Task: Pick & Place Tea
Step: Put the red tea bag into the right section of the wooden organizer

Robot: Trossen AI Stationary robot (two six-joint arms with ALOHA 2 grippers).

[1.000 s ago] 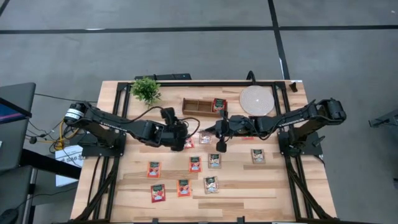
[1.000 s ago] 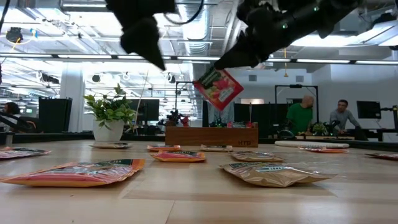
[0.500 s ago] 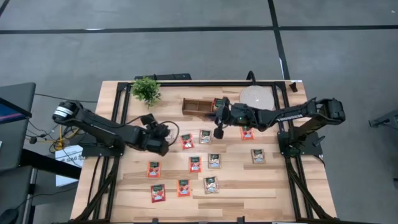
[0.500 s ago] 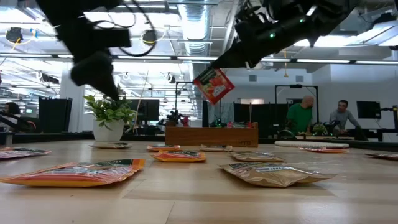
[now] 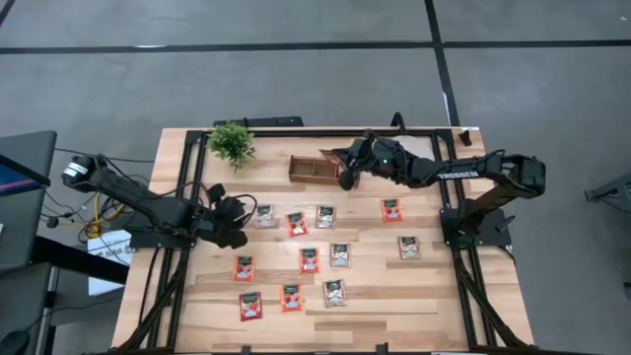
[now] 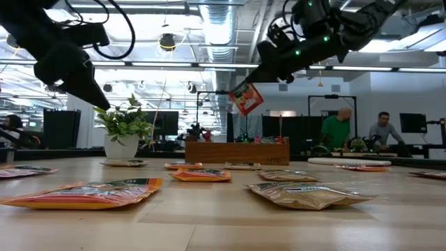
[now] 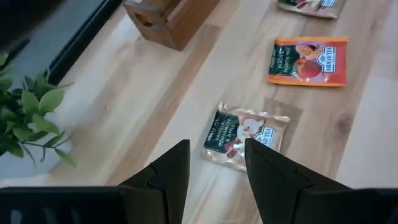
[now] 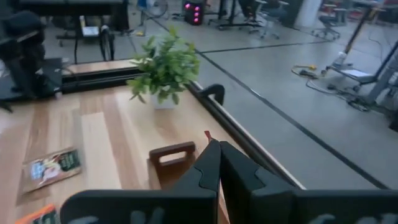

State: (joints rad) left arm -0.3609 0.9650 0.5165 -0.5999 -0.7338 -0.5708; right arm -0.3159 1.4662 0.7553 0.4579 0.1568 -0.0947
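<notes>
My right gripper [image 6: 245, 82] pinches a red sachet [image 6: 245, 98] above the wooden tray [image 6: 237, 151]; next, lower and release. Left gripper [image 7: 216, 163] waits, spread.

Glossy foil-like tea sachets [image 7: 246, 135] beyond matt black plastic fingers [image 7: 171, 177]; pale, smooth, planked wooden table [image 7: 155, 106]; darker brown wooden tray [image 7: 168, 18] farther ahead.
</notes>
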